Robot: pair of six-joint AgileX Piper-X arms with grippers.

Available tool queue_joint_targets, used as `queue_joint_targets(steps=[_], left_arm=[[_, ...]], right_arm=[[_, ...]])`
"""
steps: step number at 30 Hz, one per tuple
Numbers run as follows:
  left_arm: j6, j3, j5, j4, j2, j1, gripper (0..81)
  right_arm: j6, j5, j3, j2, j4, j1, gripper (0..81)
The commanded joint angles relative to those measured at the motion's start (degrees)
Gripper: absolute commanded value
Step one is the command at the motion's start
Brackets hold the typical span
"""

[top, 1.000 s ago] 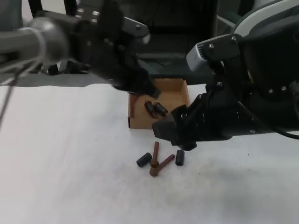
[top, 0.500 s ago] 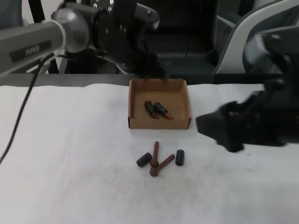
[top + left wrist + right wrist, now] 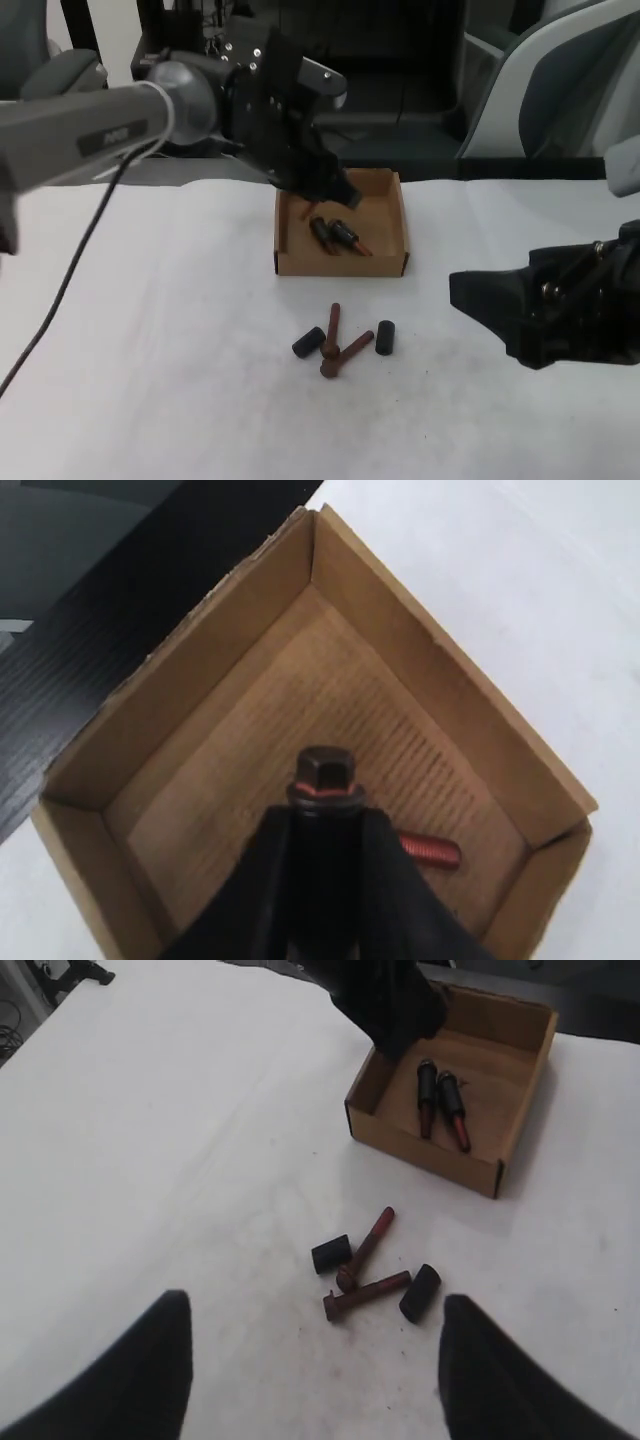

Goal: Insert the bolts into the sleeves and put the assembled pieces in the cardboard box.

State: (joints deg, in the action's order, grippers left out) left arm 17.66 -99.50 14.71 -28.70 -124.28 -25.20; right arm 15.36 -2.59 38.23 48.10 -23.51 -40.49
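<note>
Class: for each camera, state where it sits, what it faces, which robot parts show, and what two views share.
High view: behind the arms, looking down over the bench; both arms show.
Left wrist view: above the cardboard box, looking in; left hand grips a bolt.
Right wrist view: above the bench, facing loose bolts; open right hand.
All share the box.

— What is lost around the cardboard box (image 3: 420,670)?
— The left gripper (image 3: 325,825)'s jaws cover the held piece (image 3: 325,772) below its hexagonal head. A red threaded tip (image 3: 432,852) shows beside them; whose it is, I cannot tell.
— And from the high view?
— That gripper hides the box's far left corner. The two pieces (image 3: 337,235) inside are too small to judge their fit.
</note>
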Motion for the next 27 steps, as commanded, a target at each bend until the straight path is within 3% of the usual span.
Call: queue_joint_targets(steps=[1, 19, 22, 24, 27], left_arm=[[0.5, -3.7, -0.2, 0.1, -1.6, -0.1, 1.7], [0.5, -10.1, -1.9, -10.4, -6.6, -0.1, 0.8], [0.3, -10.1, -2.3, -10.9, -6.6, -0.1, 15.5], [0.3, -10.1, -4.3, -11.4, -6.6, -0.1, 31.8], [0.3, -10.1, -4.6, -11.4, -6.6, -0.1, 48.7]], right_arm=[[0.1, -0.2, 0.1, -0.6, 1.1, 0.0, 70.0], [-0.8, -0.2, 0.1, -0.6, 3.7, 0.0, 70.0], [-0.8, -0.2, 0.1, -0.6, 3.7, 0.0, 70.0], [-0.8, -0.2, 0.1, -0.6, 3.7, 0.0, 70.0], [-0.8, -0.2, 0.1, -0.6, 3.7, 0.0, 70.0]])
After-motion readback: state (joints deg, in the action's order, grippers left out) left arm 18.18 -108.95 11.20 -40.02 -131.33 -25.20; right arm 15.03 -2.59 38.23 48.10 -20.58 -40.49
